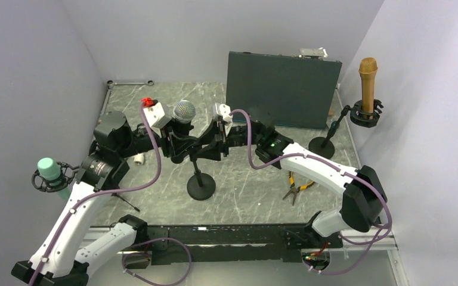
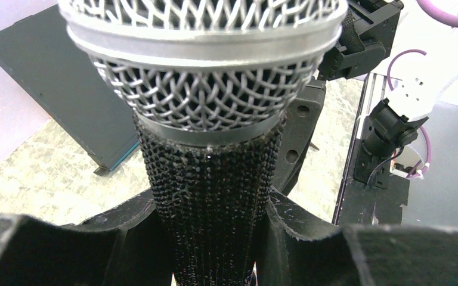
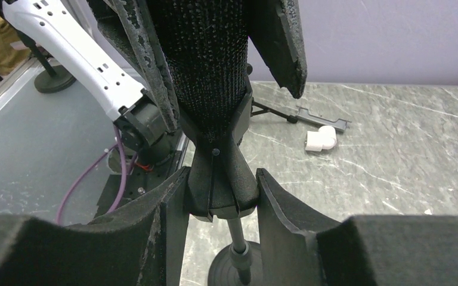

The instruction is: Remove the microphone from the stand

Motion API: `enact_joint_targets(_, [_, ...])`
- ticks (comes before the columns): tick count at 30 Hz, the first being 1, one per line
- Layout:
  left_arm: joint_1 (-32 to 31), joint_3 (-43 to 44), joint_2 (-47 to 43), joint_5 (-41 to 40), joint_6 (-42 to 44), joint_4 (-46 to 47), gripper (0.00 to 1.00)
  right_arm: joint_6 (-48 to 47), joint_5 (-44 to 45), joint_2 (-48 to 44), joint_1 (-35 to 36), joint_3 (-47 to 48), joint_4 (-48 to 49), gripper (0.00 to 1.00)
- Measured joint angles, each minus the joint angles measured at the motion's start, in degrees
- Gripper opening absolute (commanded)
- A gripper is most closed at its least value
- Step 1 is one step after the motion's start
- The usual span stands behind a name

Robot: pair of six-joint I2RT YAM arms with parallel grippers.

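I see the microphone (image 1: 184,111) near the middle of the table (image 1: 244,190). It stands upright in the clip (image 3: 217,173) on top of the stand (image 1: 201,186), with its silver mesh head pointing up. My left gripper (image 2: 210,238) comes in from the left and is closed on the black body of the microphone, just under the mesh head. In the left wrist view both fingers (image 2: 122,235) press against the body, one on each side. My right gripper (image 3: 220,199) comes in from the right and is lower. Its two fingers (image 3: 167,226) sit against the two sides of the clip, so it has the clip between them with the jaws only a little apart. Under the clip I see the thin pole going down to the round black base, which rests flat on the table. The two grippers are very near to each other, the left one above the right one. Well apart from them are pliers (image 1: 297,186) on the table at the right, a small white fitting (image 3: 321,140) at the left, and a dark panel (image 1: 283,89) standing behind.
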Motion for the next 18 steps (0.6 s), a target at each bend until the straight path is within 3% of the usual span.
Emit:
enact_joint_targets(4, [-0.07, 0.04, -0.24, -0.22, -0.04, -0.24, 0.0, -0.04, 0.66, -0.46, 0.2, -0.28, -0.22, 0.0])
enact_joint_targets(5, [-0.15, 0.04, -0.26, -0.22, -0.02, -0.26, 0.0, -0.07, 0.76, -0.59, 0.22, -0.35, -0.33, 0.04])
enact_joint_targets(6, [-0.2, 0.04, -0.26, -0.22, -0.04, -0.28, 0.0, -0.09, 0.81, -0.66, 0.26, -0.35, -0.5, 0.33])
enact_joint_targets(7, [-0.22, 0.07, -0.26, -0.24, -0.04, -0.31, 0.0, -0.2, 0.92, -0.7, 0.26, -0.35, -0.76, 0.54])
enact_joint_targets(8, [-0.22, 0.07, -0.26, -0.24, -0.02, -0.31, 0.0, -0.31, 0.96, -0.7, 0.26, -0.33, -0.92, 0.68])
enact_joint_targets(9, [-0.22, 0.07, -0.26, -0.24, -0.04, -0.28, 0.0, -0.52, 1.05, -0.72, 0.28, -0.33, -1.07, 0.9])
enact_joint_targets(10, [-0.22, 0.09, -0.26, -0.44, -0.04, -0.31, 0.0, -0.44, 1.44, -0.74, 0.28, -0.33, -1.77, 0.99])
enact_joint_targets(16, [-0.22, 0.11, -0.35, -0.94, -0.07, -0.52, 0.0, -0.96, 2.89, -0.9, 0.15, -0.66, -4.0, 0.99])
enact_joint_targets(18, [-0.22, 0.11, -0.35, -1.05, -0.09, -0.52, 0.0, -0.96, 2.93, -0.92, 0.15, -0.68, -4.44, 0.95])
